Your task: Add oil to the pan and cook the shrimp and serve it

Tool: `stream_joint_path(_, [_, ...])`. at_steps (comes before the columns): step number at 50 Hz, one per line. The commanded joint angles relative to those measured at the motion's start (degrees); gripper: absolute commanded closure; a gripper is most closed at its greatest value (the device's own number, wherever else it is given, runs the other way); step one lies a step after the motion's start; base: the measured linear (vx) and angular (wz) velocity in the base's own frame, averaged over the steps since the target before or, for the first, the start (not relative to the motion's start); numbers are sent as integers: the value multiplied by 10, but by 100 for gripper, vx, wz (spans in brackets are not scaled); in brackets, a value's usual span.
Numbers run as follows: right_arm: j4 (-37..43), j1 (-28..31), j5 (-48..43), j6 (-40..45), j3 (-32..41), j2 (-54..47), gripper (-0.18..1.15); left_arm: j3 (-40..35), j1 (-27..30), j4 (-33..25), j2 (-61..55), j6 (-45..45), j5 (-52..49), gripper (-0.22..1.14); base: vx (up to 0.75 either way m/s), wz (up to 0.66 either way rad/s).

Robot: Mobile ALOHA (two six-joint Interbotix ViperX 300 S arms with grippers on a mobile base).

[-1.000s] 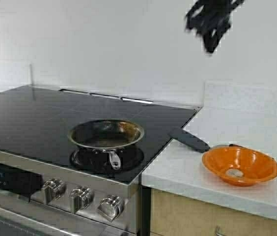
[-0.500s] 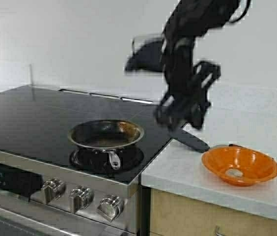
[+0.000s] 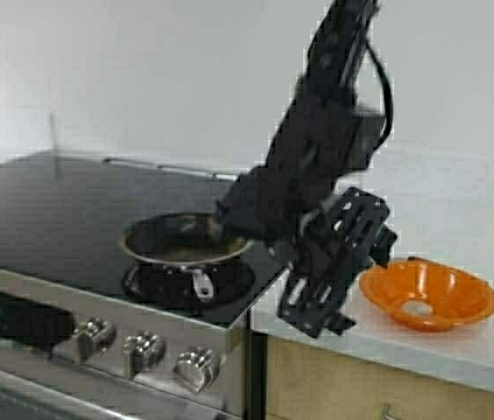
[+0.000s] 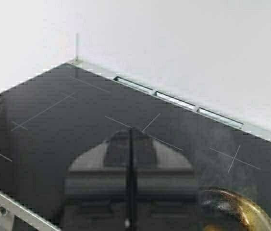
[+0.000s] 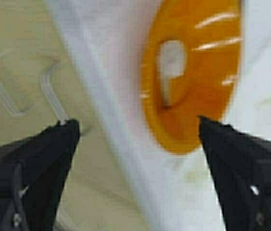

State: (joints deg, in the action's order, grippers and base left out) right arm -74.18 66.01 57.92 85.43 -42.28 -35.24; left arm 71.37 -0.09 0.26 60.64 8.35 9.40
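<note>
The right claw (image 3: 321, 302) is hanging wide open and holding nothing, low over the front edge of the tabletop (image 3: 457, 219), between the pan (image 3: 188, 241) and the orange bowl (image 3: 428, 295). The shrimp (image 3: 418, 308) is lying in that bowl, untouched, so it is not yet in the pan. The pan is sitting on the stove (image 3: 63, 210), near the stove's front right corner, with its handle pointing toward the knobs; whether any oil is lying in it I cannot tell, and no oil dispenser is showing. The left claw (image 4: 130, 192) is hovering above the stove with its fingers pressed together on nothing. By my reading, cooking and serving are both left, and picking up the shrimp looks like the step in hand.
</note>
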Motion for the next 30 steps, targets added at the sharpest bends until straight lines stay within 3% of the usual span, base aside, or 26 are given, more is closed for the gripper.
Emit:
stream_joint_path(1, [-31, -1, 28, 22, 5, -37, -6, -9, -1, 1, -3, 0, 2, 89, 0, 0])
stream_joint_path(12, [-36, -1, 30, 28, 35, -109, -6, -8, -1, 1, -3, 0, 1, 88, 0, 0])
stream_joint_path(30, [-52, -2, 54, 47, 44, -132, -6, -6, -1, 1, -3, 1, 1, 88, 0, 0])
